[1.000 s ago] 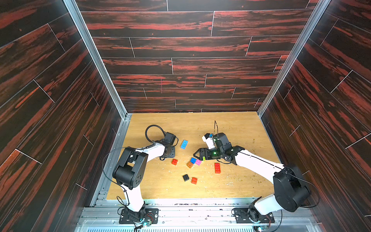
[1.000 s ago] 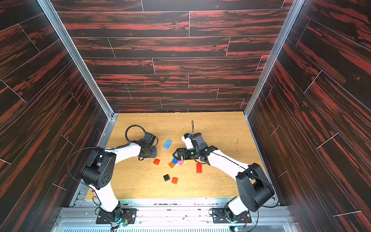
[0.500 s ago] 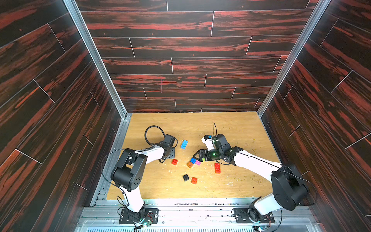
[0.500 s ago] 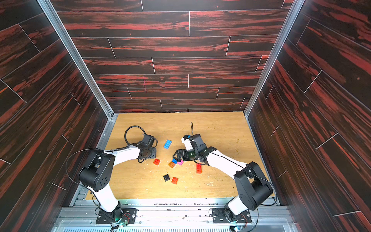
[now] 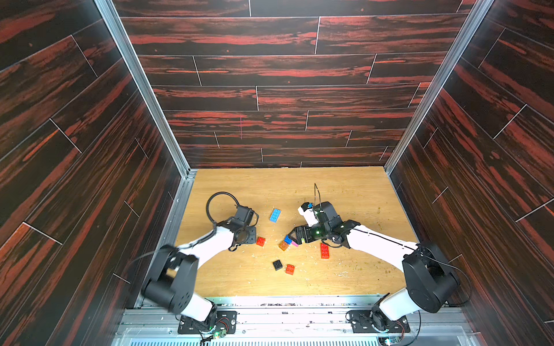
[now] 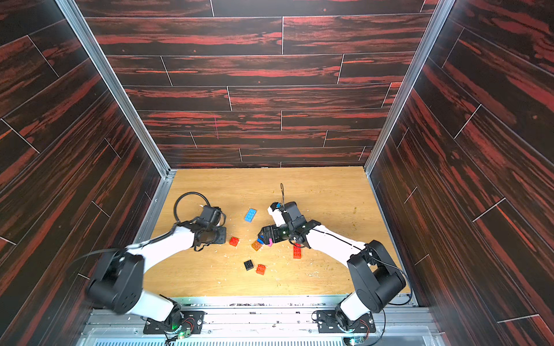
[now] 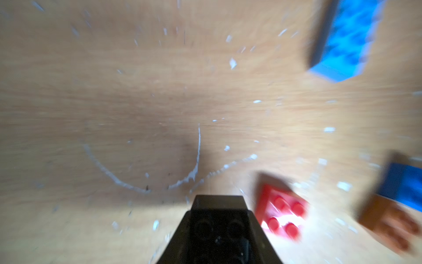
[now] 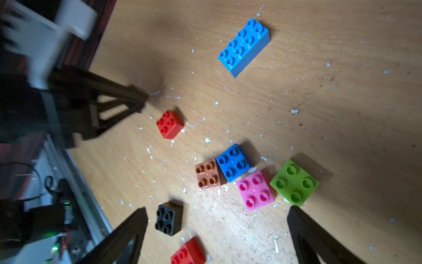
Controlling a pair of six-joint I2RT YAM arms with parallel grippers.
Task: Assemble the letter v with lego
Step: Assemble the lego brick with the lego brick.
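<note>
**A:** What is the right gripper doing?

**B:** The right gripper (image 8: pixel 217 209) is hovering low over the tabletop (image 8: pixel 342 91). Its jaws are standing wide apart and holding nothing. Four small square bricks are lying in a cluster just ahead of its fingertips. The orange brick (image 8: pixel 209 174) is touching the blue brick (image 8: pixel 234 162), and the pink brick (image 8: pixel 255 190) is sitting just beside the blue one. The green brick (image 8: pixel 294 182) is sitting against the pink one's far side. The black brick (image 8: pixel 169 219) is lying just inside one fingertip.

**A:** And the left gripper?

**B:** The left gripper (image 7: pixel 219 205) is holding another black brick between its fingers. Its wrist view is blurred. The small red brick (image 7: pixel 282 214) is lying just beside its tip, and the long light-blue brick (image 7: pixel 347 41) is lying well ahead of it.

**A:** Is any V forming?

**B:** No, every brick on the table is lying loose. In a top view the long red brick (image 5: pixel 324 250) is lying beside the right gripper's wrist.

**A:** How should this pick go?

**B:** The right gripper seems to be lining up on the cluster. An outer brick such as the green one looks easiest to take. The jaws should be squaring to two of its flat sides that have room for fingers. They should then come straight down so that neither fingertip is nudging the pink neighbour.
</note>
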